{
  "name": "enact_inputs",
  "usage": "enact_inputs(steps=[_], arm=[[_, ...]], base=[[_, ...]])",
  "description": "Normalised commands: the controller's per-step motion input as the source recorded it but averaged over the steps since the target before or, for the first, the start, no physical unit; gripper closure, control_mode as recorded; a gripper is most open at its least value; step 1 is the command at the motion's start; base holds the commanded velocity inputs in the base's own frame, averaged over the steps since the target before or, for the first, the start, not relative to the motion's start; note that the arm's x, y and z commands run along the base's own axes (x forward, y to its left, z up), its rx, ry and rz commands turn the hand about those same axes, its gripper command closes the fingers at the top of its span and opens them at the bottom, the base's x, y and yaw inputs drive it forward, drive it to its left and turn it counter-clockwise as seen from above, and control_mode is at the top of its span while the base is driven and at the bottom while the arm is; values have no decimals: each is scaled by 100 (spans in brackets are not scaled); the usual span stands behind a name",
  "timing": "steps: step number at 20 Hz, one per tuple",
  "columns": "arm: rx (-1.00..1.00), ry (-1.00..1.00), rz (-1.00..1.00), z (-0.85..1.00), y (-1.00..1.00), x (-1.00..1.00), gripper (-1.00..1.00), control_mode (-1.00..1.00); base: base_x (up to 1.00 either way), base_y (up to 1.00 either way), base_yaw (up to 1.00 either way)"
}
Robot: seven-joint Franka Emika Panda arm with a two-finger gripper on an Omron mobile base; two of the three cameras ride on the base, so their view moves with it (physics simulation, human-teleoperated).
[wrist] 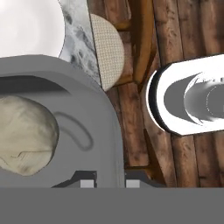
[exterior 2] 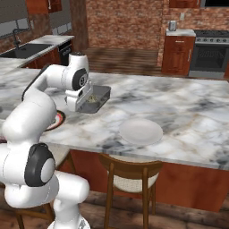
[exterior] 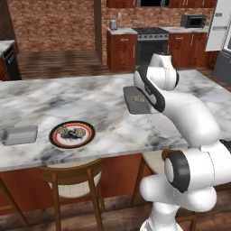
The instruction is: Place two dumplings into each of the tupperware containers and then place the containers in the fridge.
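Note:
My gripper (wrist: 110, 183) is shut on the rim of the larger grey tupperware container (wrist: 94, 127), holding it a little above the marble counter (exterior: 99, 97) near its front edge. A pale dumpling (wrist: 24, 135) lies inside it. The same container (exterior: 135, 100) shows beside the arm, and in the right base view the container (exterior 2: 95, 99) hangs from the gripper (exterior 2: 82, 106). Two more dumplings (exterior: 72, 132) rest on the round black red-rimmed plate (exterior: 72, 143). The smaller container (exterior: 19, 135) sits at the counter's left end. The fridge (exterior: 219, 27) stands at the far right.
A flat white plate (exterior 2: 141, 131) lies on the counter to the right of the held container. Wooden chairs (exterior 2: 129, 176) stand under the front edge. A dark oven (exterior: 151, 45) and red cabinets line the back wall, with a sink (exterior 2: 24, 49) at the left.

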Motion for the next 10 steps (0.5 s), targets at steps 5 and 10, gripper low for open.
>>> enact_inputs(steps=[5, 10], arm=[[0, -7, -4, 27, 0, -63, 100, -100], [0, -1, -1, 13, -3, -57, 100, -100]], base=[[0, 0, 0], [0, 0, 0]])
